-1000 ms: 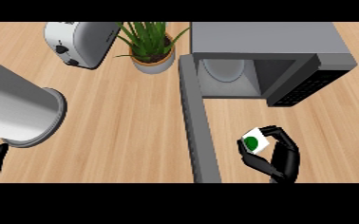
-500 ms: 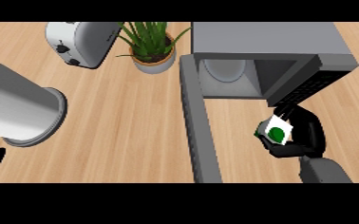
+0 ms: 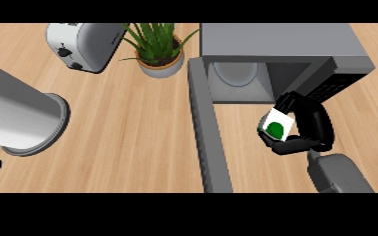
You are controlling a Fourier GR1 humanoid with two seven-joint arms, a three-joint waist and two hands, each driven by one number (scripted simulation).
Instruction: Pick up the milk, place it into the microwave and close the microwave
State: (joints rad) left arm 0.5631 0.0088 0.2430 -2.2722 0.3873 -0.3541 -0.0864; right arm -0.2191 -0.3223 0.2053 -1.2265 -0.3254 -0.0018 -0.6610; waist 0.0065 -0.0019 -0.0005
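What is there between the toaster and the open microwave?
In the head view, a potted plant stands between the toaster and the microwave, on the wooden counter.

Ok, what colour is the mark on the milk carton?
Green, a rounded mark on the white face of the milk carton, held in the right hand; head view.

The milk carton (image 3: 277, 125) (white, with a green round mark on its face) is tilted and held just in front of the microwave (image 3: 284, 55) cavity. The microwave door (image 3: 207, 130) stands fully open, swung out toward the viewer.
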